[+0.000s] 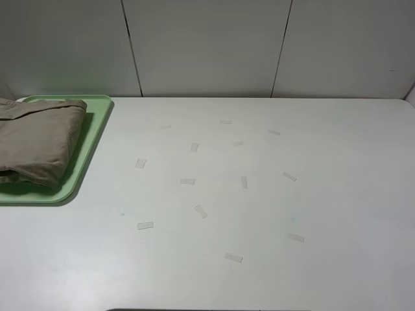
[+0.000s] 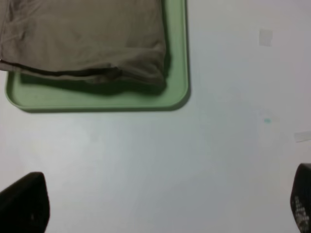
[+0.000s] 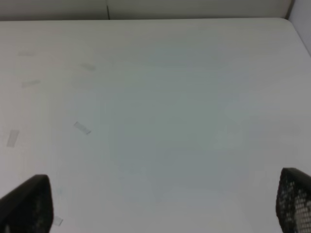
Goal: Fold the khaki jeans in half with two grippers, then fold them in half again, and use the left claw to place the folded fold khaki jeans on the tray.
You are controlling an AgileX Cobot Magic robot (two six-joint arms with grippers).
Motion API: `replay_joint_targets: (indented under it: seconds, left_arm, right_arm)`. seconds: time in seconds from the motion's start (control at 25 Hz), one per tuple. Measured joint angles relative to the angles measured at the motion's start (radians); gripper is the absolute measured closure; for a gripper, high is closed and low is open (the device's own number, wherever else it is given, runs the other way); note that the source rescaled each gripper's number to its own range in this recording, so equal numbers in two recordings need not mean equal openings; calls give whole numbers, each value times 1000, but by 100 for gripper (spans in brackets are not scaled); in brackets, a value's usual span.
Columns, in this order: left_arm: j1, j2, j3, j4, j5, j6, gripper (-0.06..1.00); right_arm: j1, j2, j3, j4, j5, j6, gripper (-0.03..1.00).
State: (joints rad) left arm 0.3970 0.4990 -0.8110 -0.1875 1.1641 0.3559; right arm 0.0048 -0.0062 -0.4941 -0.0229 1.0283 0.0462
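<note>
though absent overhead, left claw (image 2: 160,206) fingers (image 2: 24,204) wide in wrist cam

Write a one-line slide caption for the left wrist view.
Folded jeans lie on the tray; the open left claw hovers empty over the table.

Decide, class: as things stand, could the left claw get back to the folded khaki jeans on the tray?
Probably yes. The left claw is open over bare table, and nothing stands between it and the khaki jeans lying folded on the tray. True reach cannot be judged.
</note>
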Motion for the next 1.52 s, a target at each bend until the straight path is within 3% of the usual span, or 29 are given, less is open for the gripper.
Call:
replay_joint_targets:
  seconds: [0.2,0.36,0.56,0.72,0.96,1.36,1.52]
  left_arm:
    - [-35,-137,86,0,-2,0,-5]
    - [-139,-225,158,27,-59,-8,-5]
    - [-253,-316,234,98,-93,-152,-5]
    - [-305,-388,294,128,-95,-213,-5]
    - [-318,-497,317,131,-100,-224,-5]
    - [-318,-506,317,131,-99,-224,-5]
    - [-318,-506,317,132,-99,-224,-5]
  right_arm:
    - [0,0,0,0,0,0,-3]
    - [0,0,0,0,0,0,-3]
    - [0,0,0,0,0,0,-3]
    - [0,0,0,0,0,0,-3]
    - [0,0,0,0,0,0,-3]
    - [0,0,0,1,0,0,-3]
    - [0,0,0,-52,0,26,-3]
